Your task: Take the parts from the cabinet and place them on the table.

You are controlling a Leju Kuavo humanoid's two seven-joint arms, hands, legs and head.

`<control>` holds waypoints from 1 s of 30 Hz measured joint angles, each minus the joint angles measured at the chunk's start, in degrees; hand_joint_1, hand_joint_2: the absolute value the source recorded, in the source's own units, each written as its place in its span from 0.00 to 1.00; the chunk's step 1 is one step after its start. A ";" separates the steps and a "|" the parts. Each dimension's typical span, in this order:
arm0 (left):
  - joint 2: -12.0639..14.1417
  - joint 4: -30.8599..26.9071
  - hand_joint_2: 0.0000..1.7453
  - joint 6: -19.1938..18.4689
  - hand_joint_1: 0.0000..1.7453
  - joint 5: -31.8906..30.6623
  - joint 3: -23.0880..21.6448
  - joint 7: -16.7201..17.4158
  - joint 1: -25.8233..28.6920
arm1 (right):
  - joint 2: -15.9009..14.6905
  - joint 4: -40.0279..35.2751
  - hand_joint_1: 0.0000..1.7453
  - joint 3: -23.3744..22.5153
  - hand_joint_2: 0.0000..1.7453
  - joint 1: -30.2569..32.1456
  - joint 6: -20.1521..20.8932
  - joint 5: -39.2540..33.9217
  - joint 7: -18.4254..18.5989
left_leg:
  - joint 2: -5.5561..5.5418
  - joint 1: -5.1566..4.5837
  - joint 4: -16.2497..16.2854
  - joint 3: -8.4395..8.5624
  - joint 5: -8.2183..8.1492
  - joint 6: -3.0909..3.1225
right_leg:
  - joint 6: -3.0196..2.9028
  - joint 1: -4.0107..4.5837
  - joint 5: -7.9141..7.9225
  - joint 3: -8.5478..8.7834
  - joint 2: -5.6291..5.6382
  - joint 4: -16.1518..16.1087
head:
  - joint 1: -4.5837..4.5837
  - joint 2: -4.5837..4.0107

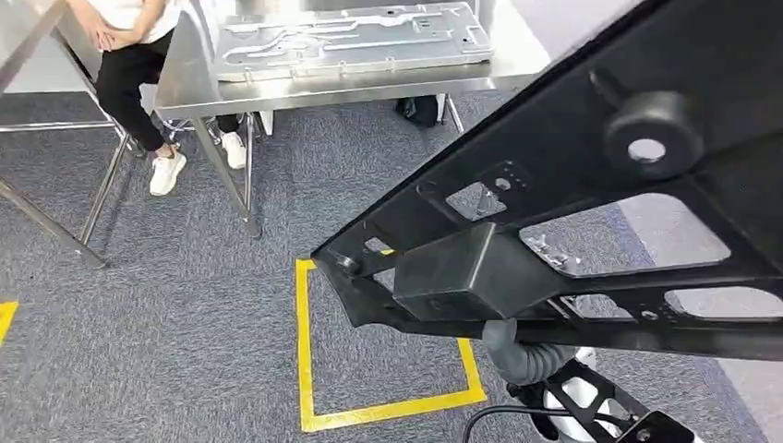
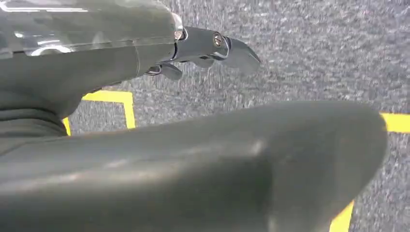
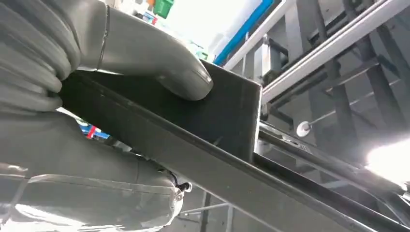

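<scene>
One black frame part (image 1: 591, 175), a long flat piece with cut-out openings, a round boss and a box-shaped block on its underside, is held in the air and slants across the right of the head view, above the grey carpet (image 1: 185, 305). In the right wrist view the right hand (image 3: 96, 111) is clamped on this part: the thick grey thumb (image 3: 159, 67) presses flat on the upper face of the block, and the rest of the hand lies under the part's long edge. The left hand (image 2: 193, 53) grips nothing; seen from its wrist camera, its fingers (image 2: 227, 48) reach out over the carpet, apart from the thumb. One yellow tape square (image 1: 383, 406) is marked on the carpet beneath the held part. Farther off stands one steel desk (image 1: 194, 78), and on it lies one silver metal plate (image 1: 351, 37) with raised channels. One person (image 1: 129, 65) in dark trousers and white shoes sits beside the desk. A metal frame rack (image 3: 333, 58) appears behind the part in the right wrist view. No legible writing can be made out.
</scene>
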 joint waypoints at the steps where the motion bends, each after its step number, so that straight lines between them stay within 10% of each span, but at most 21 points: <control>1: 0.02 -0.02 0.00 -0.07 0.00 -0.05 0.00 -0.13 0.00 | 0.00 -0.02 1.00 -0.07 1.00 -0.19 0.02 -0.11 0.00 | 0.05 0.00 0.01 0.06 -0.10 0.17 | 0.30 -0.15 -1.71 -1.83 -0.17 3.44 | 0.00 0.00; 3: 0.04 -0.02 0.00 -0.07 0.00 -0.09 0.00 -0.39 0.06 | -0.02 -0.02 1.00 -0.39 1.00 -0.06 0.02 -0.29 0.00 | 0.19 -0.10 0.03 0.26 -0.47 0.32 | 0.77 -0.54 -5.35 -7.37 -0.33 13.49 | 0.00 0.00; 5: 0.04 -0.02 0.00 -0.04 0.00 -0.11 0.00 -0.41 0.11 | -0.09 -0.02 1.00 -0.59 1.00 -0.01 0.02 -0.29 0.00 | 0.20 -0.11 0.04 0.83 -1.14 0.20 | 0.88 -0.73 -4.23 -9.53 -0.39 15.92 | 0.00 0.00; 8: 0.04 -0.02 0.00 -0.07 0.00 -0.15 0.00 -0.50 0.14 | -0.09 -0.07 1.00 -0.89 1.00 -0.03 0.04 -0.37 0.00 | 0.22 -0.10 0.00 2.97 -2.50 -0.20 | 0.23 -0.71 4.49 -3.62 -0.91 2.52 | 0.00 0.00; 15: 0.26 -0.02 0.00 -0.07 0.00 -0.26 0.00 -1.16 -0.24 | -0.11 -0.85 1.00 -1.29 1.00 0.12 0.22 -0.85 0.00 | 0.59 -0.25 0.10 5.29 -4.77 -2.44 | -2.02 -0.24 1.26 1.36 -0.74 -3.27 | -0.02 0.00; 19: 0.33 -0.02 0.00 -0.07 0.00 -0.29 0.00 -1.33 0.39 | -0.11 -0.96 1.00 -1.31 1.00 0.31 0.18 -0.90 0.00 | 0.44 -0.22 17.45 -7.12 -7.82 -2.53 | -2.95 0.12 -1.57 5.27 -0.74 -3.80 | -0.02 0.00; 21: 0.33 -0.02 0.00 -0.07 0.00 -0.29 0.00 -1.33 0.71 | -0.11 -0.96 1.00 -1.29 1.00 0.50 0.18 -0.88 0.00 | 0.44 -0.21 16.24 -10.16 -2.50 -2.44 | -2.91 0.29 -3.45 7.79 -0.32 -3.81 | -0.02 0.00; 23: 0.33 -0.02 0.00 -0.04 0.00 -0.31 0.00 -1.33 0.72 | -0.11 -0.96 1.00 -1.29 1.00 0.47 0.09 -0.77 0.00 | 0.42 -0.25 7.35 -9.14 6.13 -1.90 | -2.80 0.45 -5.66 10.71 -0.09 -3.84 | -0.02 0.00; 24: 0.39 -0.02 0.00 -0.04 0.00 -0.29 0.00 -1.33 0.86 | -0.11 -0.94 1.00 -1.29 1.00 0.60 0.09 -0.74 0.00 | 0.19 -0.43 5.01 -8.30 7.69 -1.47 | -2.69 0.21 -6.83 11.74 -0.01 -4.06 | 0.00 0.00; 28: 0.96 -0.02 0.00 -0.02 0.00 -0.31 0.00 -1.51 0.27 | -0.11 -1.03 1.00 -1.29 1.00 0.50 0.02 -0.53 0.00 | 0.20 -1.59 2.84 -5.47 3.04 -0.28 | -0.89 -0.18 -7.27 13.12 0.22 -3.75 | 0.00 0.00; 30: 1.05 -0.02 0.00 -0.04 0.00 -0.31 0.00 -1.53 0.04 | -0.13 -1.22 1.00 -1.29 1.00 0.49 0.00 -0.40 0.00 | -0.09 -0.86 1.23 -2.67 2.09 0.17 | -0.31 -0.09 -3.69 9.13 0.01 4.52 | 0.00 0.00</control>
